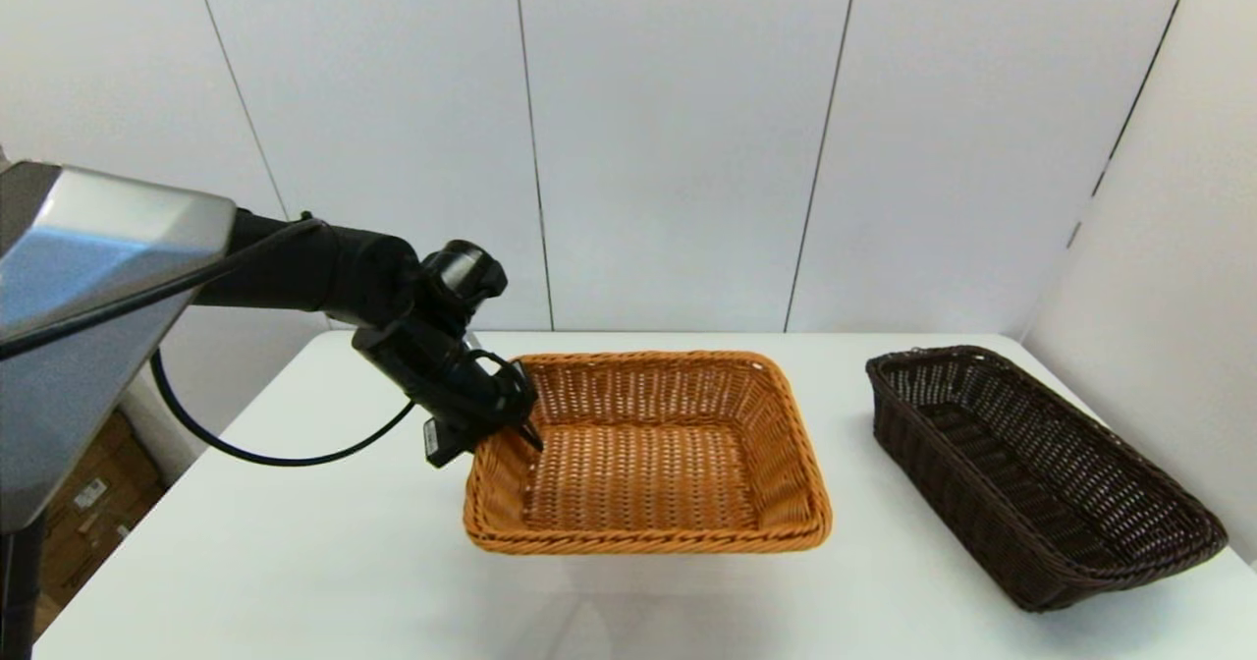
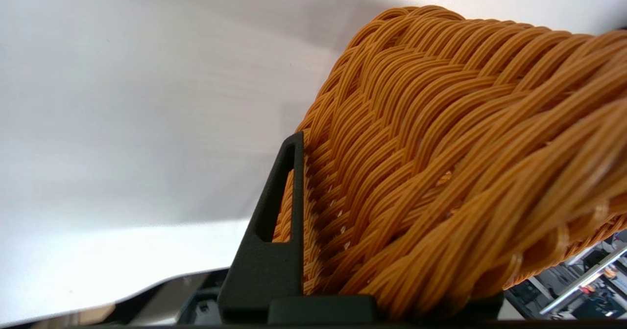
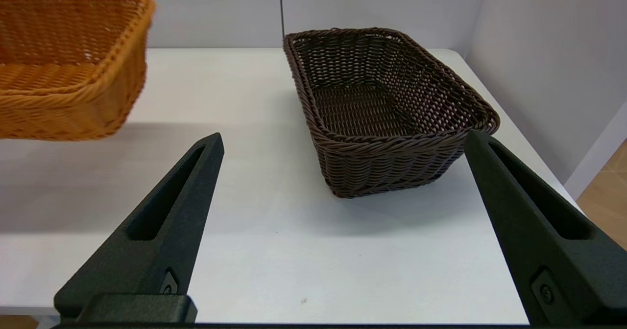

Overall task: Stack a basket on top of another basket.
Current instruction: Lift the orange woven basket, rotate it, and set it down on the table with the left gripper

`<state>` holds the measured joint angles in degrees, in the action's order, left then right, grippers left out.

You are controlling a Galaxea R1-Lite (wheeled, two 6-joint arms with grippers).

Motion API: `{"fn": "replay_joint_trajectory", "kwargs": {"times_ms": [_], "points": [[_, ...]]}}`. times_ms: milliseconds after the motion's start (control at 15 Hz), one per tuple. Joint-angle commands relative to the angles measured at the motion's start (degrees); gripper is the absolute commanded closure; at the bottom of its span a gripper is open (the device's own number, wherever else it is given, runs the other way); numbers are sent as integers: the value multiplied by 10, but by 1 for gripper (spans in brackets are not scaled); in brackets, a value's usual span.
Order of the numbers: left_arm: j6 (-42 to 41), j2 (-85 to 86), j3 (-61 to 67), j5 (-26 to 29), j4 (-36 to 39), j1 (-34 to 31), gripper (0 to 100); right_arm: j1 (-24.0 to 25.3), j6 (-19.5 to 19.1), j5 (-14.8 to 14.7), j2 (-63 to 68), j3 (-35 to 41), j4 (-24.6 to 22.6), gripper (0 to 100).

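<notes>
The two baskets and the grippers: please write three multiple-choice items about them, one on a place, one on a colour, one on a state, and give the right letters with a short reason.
1. Where is the dark brown basket?
A. on the robot's right part of the table
B. inside the orange basket
C. in the left gripper

2. Which colour has the basket at the left gripper?
A. white
B. orange
C. dark brown

3. How is the right gripper?
A. shut on the dark basket
B. open, holding nothing
C. shut on the orange basket

Answers:
1 A, the head view shows it alone on the white table, to the right of the orange basket.
2 B, the left wrist view shows the orange braided rim against a finger.
3 B, its two fingers stand wide apart, short of the dark brown basket.
</notes>
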<state>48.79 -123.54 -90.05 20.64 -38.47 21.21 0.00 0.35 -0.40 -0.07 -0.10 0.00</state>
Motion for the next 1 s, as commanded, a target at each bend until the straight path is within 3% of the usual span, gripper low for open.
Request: {"fn": "replay_joint_trajectory", "kwargs": {"times_ms": [67,1000], "points": [[8,-43,-27,0,-20,9,100,0,0,0,0,0,0,0],[8,-101,-67,0,-18,22,100,0,0,1,0,0,0,0]]}}
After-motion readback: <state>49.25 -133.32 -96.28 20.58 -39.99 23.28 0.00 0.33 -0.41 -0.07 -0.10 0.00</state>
